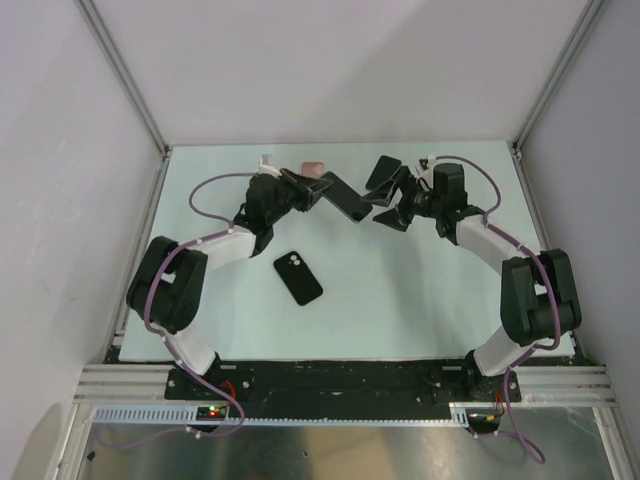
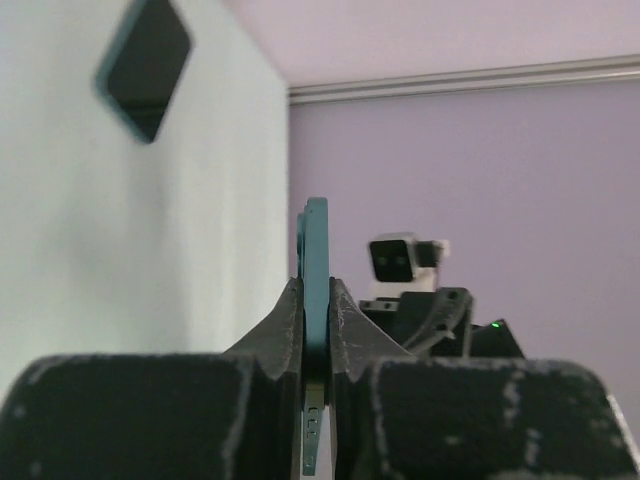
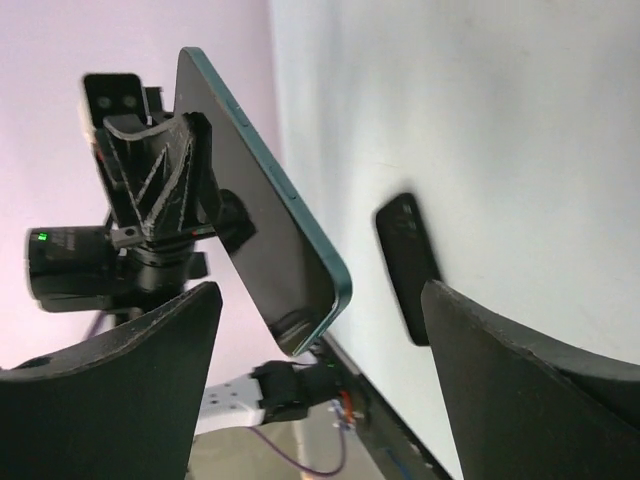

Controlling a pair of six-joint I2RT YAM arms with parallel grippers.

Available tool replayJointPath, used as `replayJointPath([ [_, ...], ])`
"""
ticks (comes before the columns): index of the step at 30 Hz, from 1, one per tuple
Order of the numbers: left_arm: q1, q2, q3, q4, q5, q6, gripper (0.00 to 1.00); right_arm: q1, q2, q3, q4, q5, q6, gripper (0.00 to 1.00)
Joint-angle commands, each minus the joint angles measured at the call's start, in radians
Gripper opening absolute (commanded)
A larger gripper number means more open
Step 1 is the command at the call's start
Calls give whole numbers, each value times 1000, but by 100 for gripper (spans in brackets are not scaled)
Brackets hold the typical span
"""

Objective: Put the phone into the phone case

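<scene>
My left gripper (image 1: pixel 318 190) (image 2: pixel 315 290) is shut on one end of the phone (image 1: pixel 345 200) (image 2: pixel 318 250), a dark slab with a teal rim, and holds it on edge above the back of the table. In the right wrist view the phone (image 3: pixel 255 200) hangs tilted, and its free lower corner lies between the fingers of my right gripper (image 3: pixel 320 295) (image 1: pixel 385 197), which stands wide open and touches nothing. The black phone case (image 1: pixel 298 278) (image 3: pixel 408 265) (image 2: pixel 145 65) lies flat on the table, nearer the arm bases, apart from both grippers.
A small pink object (image 1: pixel 314 167) lies near the back edge of the pale table (image 1: pixel 400 300). Grey walls and metal frame posts (image 1: pixel 125 75) close in the sides and back.
</scene>
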Motion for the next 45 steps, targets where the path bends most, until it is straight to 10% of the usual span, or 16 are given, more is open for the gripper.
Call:
replayJointPath([
  [1,0,-88,4,173,-32,-19,0,11,13,11,264,-108,218,87],
  [26,-3,-39,-74,430,75,-118,1,98,78,18,576,-153,387,20],
  [36,24,-77,-155,448,106,-86,88,83,90,-5,689,-144,428,0],
  [41,94,-184,-290,319,129,5,95,27,40,-47,653,-125,409,0],
  [45,142,-358,-284,-222,47,279,89,-25,-50,-75,435,-82,282,0],
])
